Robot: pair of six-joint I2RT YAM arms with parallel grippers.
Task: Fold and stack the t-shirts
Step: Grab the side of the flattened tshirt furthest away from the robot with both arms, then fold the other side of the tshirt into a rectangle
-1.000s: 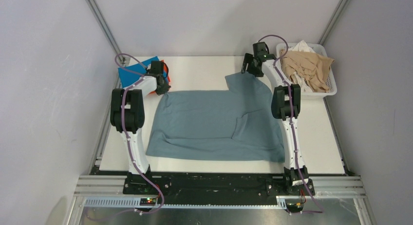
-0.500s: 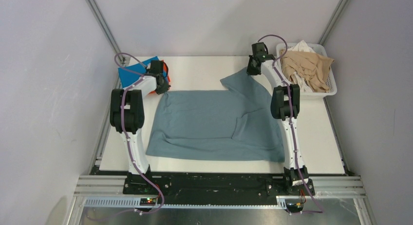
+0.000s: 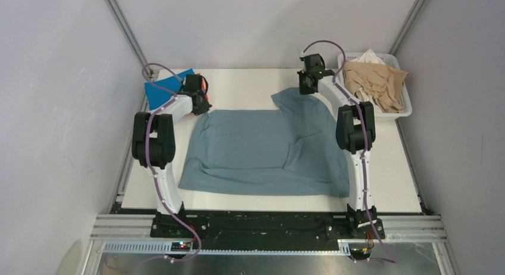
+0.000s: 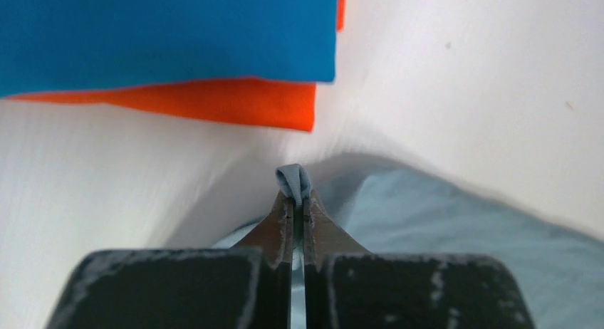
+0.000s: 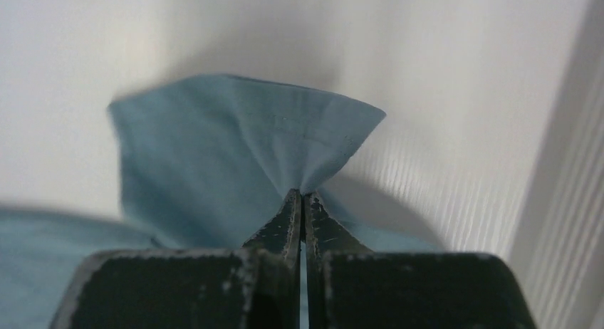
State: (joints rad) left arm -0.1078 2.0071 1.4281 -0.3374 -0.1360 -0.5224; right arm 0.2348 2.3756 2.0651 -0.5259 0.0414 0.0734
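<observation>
As I grip its far corners, grey-blue t-shirt [image 3: 262,147]: raised for folding.
Left end effector [image 4: 298,197]: clamped on it.
Right end effector [image 5: 303,195]: likewise.

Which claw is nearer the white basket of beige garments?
Right. The right claw pinches a far corner of the grey-blue t-shirt just left of the basket; the left claw grips its other far corner, beside the folded blue and orange shirts.
</observation>
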